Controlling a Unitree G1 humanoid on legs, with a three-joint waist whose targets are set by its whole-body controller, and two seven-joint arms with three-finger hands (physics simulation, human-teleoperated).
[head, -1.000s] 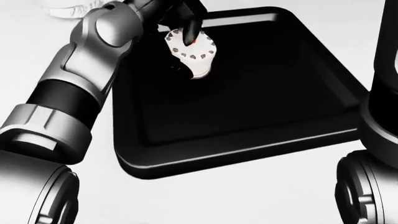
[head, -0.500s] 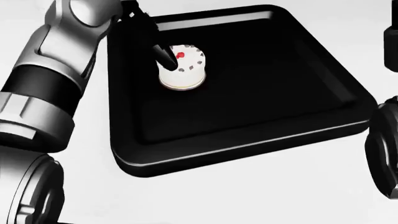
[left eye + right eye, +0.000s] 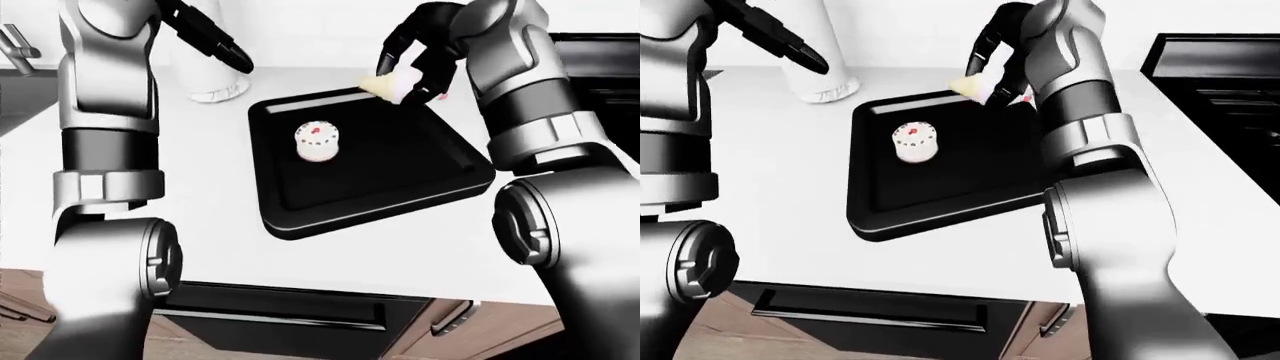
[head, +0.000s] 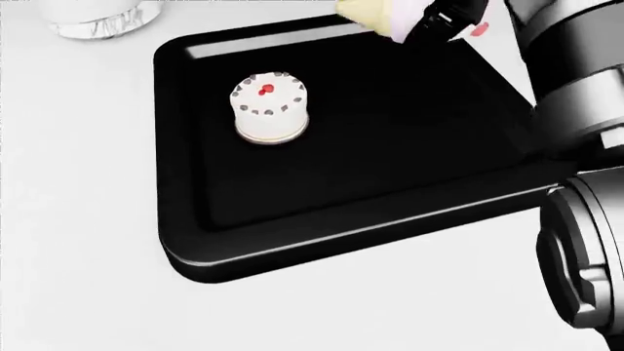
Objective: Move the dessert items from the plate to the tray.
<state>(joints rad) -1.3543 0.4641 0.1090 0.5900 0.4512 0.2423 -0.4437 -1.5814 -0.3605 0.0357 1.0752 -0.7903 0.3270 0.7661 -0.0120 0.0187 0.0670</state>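
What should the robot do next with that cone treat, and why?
Probably lower it a little onto the bare tray floor. The right hand holds the cone dessert in the air over the tray's top edge, beside the small cake already set down.

Small white cake [image 4: 269, 108]: round, red spot and dark dots on top, upright, upper-left part of black tray [image 4: 390, 219] in the head view. Pale cone-shaped dessert [image 3: 392, 85]: tilted, tip pointing left, gripped by right robot hand [image 3: 420, 52] above tray's top edge.
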